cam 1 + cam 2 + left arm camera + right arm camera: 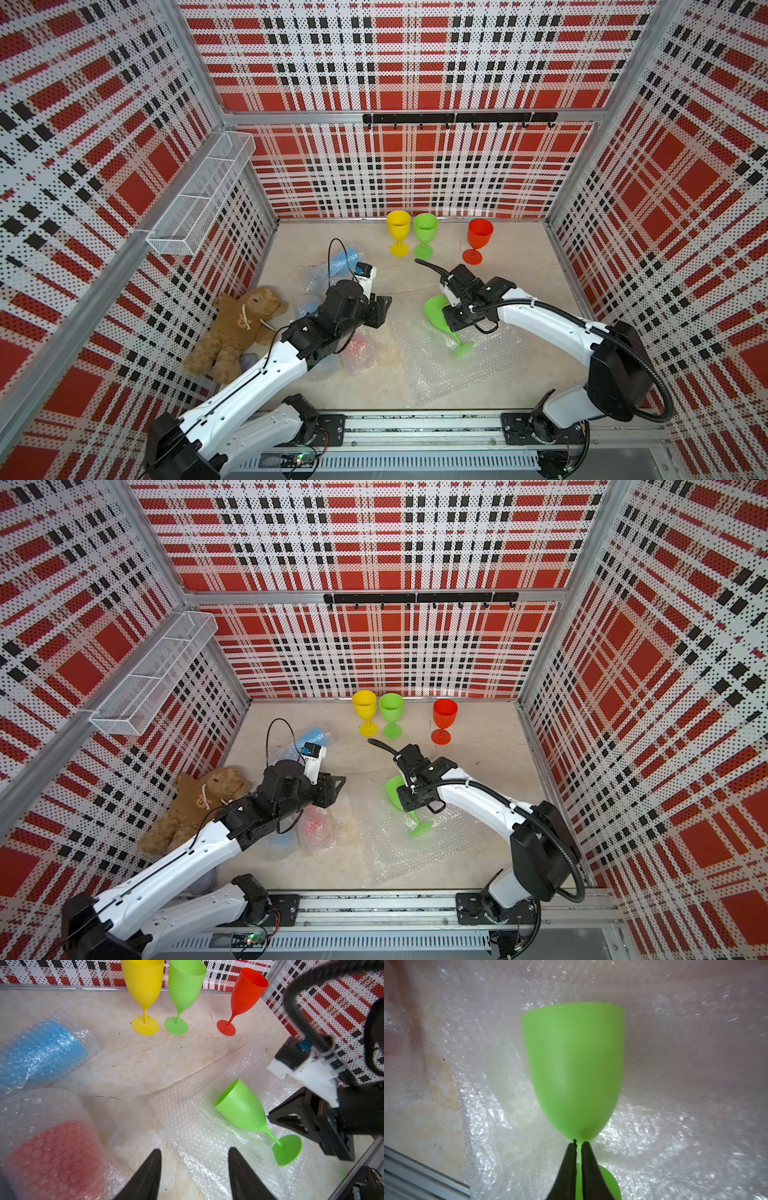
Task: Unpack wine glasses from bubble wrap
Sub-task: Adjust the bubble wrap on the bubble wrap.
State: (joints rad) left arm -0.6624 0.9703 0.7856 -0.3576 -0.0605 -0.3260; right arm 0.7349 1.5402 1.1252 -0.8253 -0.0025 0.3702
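While you look through the right wrist camera, you see the bare green goblet (575,1068) with its thin stem free beneath the two black fingertips of the right gripper (578,1146), just under the bowl. In both top views that goblet is tilted, with its mouth toward the left arm's side. Its round foot is over a flat, unrolled sheet of bubble wrap (457,365) on the right half of the table (519,266). You cannot tell whether the foot touches the sheet.

The left gripper (194,1152) hangs over the sheet's edge with its jaws spread apart and nothing between them. Beside it lie two bundles with wrap around them: a wrapped blue goblet (41,1051) farther back and a wrapped red goblet (56,1157) nearer the front.

Along the back wall three goblets stand upright. The yellow goblet (398,226) and the upright green goblet (425,228) are close together, and the bare red goblet (479,235) is a little apart to their right. A brown teddy bear (241,324) lies by the left wall.
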